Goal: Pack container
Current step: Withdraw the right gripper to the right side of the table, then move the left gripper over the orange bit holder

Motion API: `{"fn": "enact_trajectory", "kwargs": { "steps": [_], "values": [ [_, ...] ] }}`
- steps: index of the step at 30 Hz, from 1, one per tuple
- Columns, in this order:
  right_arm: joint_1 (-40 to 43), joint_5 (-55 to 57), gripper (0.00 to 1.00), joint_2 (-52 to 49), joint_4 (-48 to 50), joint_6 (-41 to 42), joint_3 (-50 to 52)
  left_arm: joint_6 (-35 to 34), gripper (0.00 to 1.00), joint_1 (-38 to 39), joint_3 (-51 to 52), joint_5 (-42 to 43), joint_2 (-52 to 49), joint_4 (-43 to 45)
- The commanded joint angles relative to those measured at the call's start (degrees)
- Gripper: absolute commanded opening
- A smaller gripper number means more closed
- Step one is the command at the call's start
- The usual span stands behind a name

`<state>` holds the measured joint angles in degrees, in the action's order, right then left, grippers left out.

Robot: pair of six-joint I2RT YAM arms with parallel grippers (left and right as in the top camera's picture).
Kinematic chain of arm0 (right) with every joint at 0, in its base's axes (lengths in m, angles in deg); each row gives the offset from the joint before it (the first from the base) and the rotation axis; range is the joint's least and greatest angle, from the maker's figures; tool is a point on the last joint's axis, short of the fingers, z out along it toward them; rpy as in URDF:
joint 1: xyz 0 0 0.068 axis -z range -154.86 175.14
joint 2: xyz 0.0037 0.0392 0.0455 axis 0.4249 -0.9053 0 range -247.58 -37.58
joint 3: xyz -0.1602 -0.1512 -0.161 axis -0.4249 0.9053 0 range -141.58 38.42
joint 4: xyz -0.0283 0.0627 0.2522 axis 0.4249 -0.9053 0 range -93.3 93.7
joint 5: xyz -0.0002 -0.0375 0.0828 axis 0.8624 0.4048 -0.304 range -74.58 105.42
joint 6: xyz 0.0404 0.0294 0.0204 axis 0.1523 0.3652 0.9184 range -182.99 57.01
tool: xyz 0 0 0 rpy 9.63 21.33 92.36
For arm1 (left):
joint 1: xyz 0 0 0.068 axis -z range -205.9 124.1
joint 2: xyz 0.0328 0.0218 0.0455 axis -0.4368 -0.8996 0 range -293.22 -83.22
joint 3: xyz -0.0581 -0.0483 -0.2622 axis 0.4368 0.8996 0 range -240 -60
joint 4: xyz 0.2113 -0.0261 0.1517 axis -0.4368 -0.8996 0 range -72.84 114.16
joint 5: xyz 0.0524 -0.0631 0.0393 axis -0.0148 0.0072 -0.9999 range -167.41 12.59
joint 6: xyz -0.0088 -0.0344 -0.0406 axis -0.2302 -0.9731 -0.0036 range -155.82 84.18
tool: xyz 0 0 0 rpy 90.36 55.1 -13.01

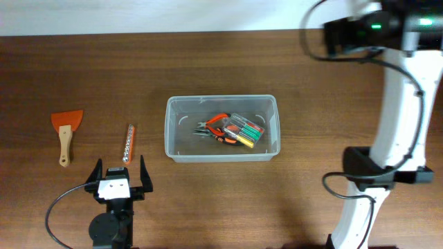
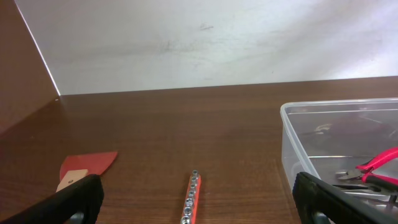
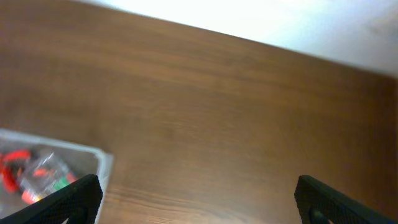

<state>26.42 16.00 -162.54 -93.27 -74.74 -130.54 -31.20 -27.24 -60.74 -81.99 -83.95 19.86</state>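
Note:
The clear plastic container stands at the table's middle. In it lie orange-handled pliers and a clear case of coloured bits. An orange socket rail lies left of the container, just ahead of my left gripper, which is open and empty. In the left wrist view the rail lies between the open fingers, with the container at right. My right gripper is open and empty, raised above the table right of the container; overhead it is at the far right.
An orange scraper with a wooden handle lies at the far left, also seen in the left wrist view. The right arm's white links rise along the right side. A white wall borders the table's far edge.

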Motion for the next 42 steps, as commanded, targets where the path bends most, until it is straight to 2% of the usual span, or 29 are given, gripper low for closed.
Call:
{"fn": "enact_trajectory", "kwargs": {
  "steps": [1, 5, 10, 14, 21, 25, 29, 33, 38, 42],
  "values": [
    [3.8, -6.4, 0.99, 4.2, -0.4, 5.5, -0.6, -0.7, 0.99, 0.2, 0.2, -0.2, 0.4, -0.1],
    [5.2, -5.9, 0.99, 9.6, -0.4, 6.3, 4.9, -0.7, 0.99, 0.2, 0.2, -0.2, 0.4, -0.1],
    [5.2, 3.0, 0.99, 22.5, -0.4, 6.3, 24.1, -0.7, 0.99, 0.2, 0.2, -0.2, 0.4, -0.1],
    [5.3, 3.4, 0.99, 31.7, 0.1, 6.3, 39.3, -0.7, 0.99, 0.2, 0.2, -0.2, 0.4, -0.1],
    [13.4, 2.5, 0.99, 43.4, 11.7, 6.2, 65.4, -0.7, 0.99, 0.2, 0.2, -0.2, 0.4, -0.1],
    [19.1, -1.2, 0.99, 43.9, 18.8, 6.2, 76.2, -0.7, 0.99, 0.2, 0.2, -0.2, 0.4, -0.1],
    [23.7, -10.8, 0.99, 43.9, 31.7, 6.3, 86.6, -0.7, 0.99, 0.2, 0.2, -0.2, 0.4, -0.1],
    [25.1, -11.6, 0.99, 43.9, 40.3, 6.2, 93.6, -0.7, 0.99, 0.2, 0.2, -0.2, 0.4, -0.1],
    [25.0, -10.5, 0.99, 43.1, 44.9, 6.2, 99.0, -0.7, 0.99, 0.2, 0.2, -1.0, 0.4, 0.0],
    [25.0, -10.5, 0.99, 41.2, 45.0, 6.2, 101.2, -0.7, 0.99, 0.2, 0.2, -1.0, 0.4, 0.2]
  ]
}}
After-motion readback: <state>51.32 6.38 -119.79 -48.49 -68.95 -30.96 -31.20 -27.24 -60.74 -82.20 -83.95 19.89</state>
